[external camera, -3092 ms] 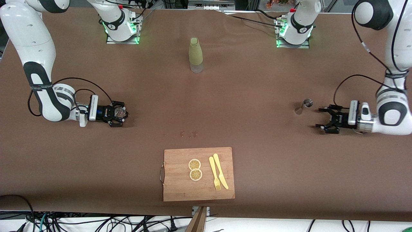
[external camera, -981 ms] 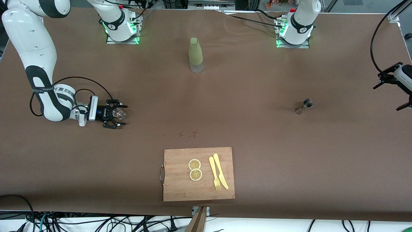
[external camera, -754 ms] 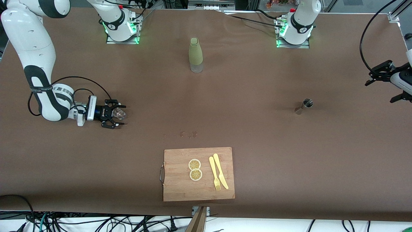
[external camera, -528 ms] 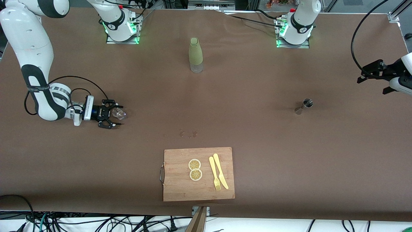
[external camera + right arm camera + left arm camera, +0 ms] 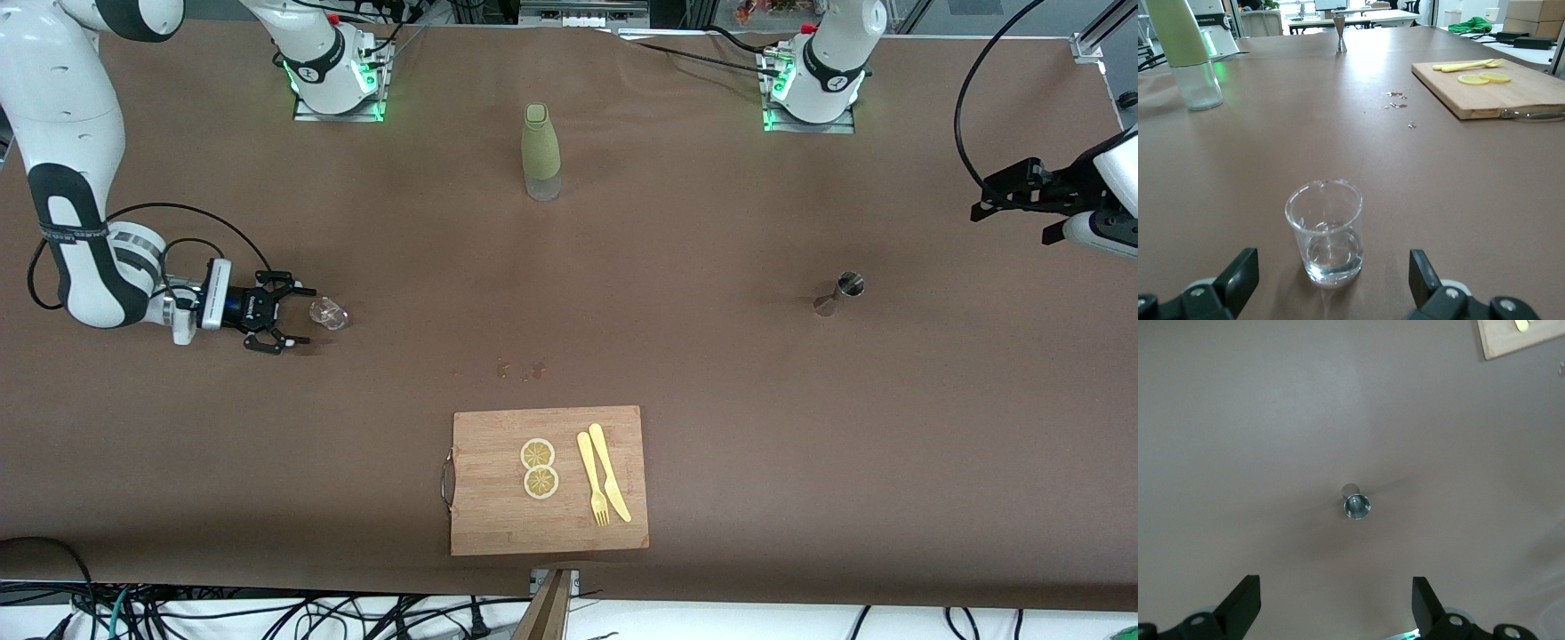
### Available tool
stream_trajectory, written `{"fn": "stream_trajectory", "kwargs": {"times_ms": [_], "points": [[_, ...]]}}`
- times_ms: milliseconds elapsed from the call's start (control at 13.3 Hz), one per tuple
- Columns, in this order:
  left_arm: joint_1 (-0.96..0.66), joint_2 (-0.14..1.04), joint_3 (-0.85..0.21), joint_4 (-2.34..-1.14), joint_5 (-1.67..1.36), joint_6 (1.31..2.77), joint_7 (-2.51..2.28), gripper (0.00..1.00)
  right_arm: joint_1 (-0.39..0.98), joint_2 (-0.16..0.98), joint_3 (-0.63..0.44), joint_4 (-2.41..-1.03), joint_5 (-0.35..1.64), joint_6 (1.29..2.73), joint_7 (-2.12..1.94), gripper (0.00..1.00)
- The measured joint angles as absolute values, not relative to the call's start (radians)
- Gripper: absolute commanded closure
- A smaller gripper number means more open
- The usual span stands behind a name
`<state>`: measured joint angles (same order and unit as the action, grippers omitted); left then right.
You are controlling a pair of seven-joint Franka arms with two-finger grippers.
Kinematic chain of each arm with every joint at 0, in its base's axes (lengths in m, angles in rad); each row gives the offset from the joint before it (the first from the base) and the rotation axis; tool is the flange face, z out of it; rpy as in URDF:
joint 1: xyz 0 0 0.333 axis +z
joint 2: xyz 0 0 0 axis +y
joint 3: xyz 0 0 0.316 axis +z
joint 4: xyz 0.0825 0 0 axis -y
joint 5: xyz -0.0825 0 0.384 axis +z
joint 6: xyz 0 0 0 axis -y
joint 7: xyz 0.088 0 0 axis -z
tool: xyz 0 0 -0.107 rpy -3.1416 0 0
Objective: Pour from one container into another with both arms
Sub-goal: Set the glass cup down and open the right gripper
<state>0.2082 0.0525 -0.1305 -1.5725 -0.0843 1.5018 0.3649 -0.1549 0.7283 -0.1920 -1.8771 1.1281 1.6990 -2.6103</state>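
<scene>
The right gripper is sitting wide open just beside the glass cup, touching nothing; the left gripper is hanging open and empty, high above the jigger.

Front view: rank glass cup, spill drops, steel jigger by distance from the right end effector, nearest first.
1. Small clear faceted glass cup: upright just off the open right end effector, apart from it.
2. Wet spill drops: mid-table, near the wooden cutting board.
3. Small shiny steel jigger: toward the left arm's end.
</scene>
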Motion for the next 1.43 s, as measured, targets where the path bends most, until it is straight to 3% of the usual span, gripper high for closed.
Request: {"fn": "stream_trajectory", "kwargs": {"times_ms": [377, 754, 1056, 1433], "points": [[0.213, 0.053, -0.127, -1.570, -0.084, 1.504, 0.302, 0.00, -0.155, 0.622, -0.202, -1.812, 1.023, 1.692, -2.435, 0.00], [0.209, 0.050, -0.183, -1.566, -0.084, 1.490, -0.038, 0.00, -0.150, 0.563, -0.186, -1.638, 0.890, 1.666, -2.024, 0.00], [0.211, 0.050, -0.183, -1.566, -0.084, 1.489, -0.053, 0.00, -0.142, 0.552, -0.090, -1.488, 0.758, 1.671, -1.586, 0.00], [0.211, 0.049, -0.194, -1.564, -0.039, 1.489, -0.053, 0.00, -0.130, 0.530, 0.098, -1.412, 0.534, 1.779, -1.048, 0.00]]}}
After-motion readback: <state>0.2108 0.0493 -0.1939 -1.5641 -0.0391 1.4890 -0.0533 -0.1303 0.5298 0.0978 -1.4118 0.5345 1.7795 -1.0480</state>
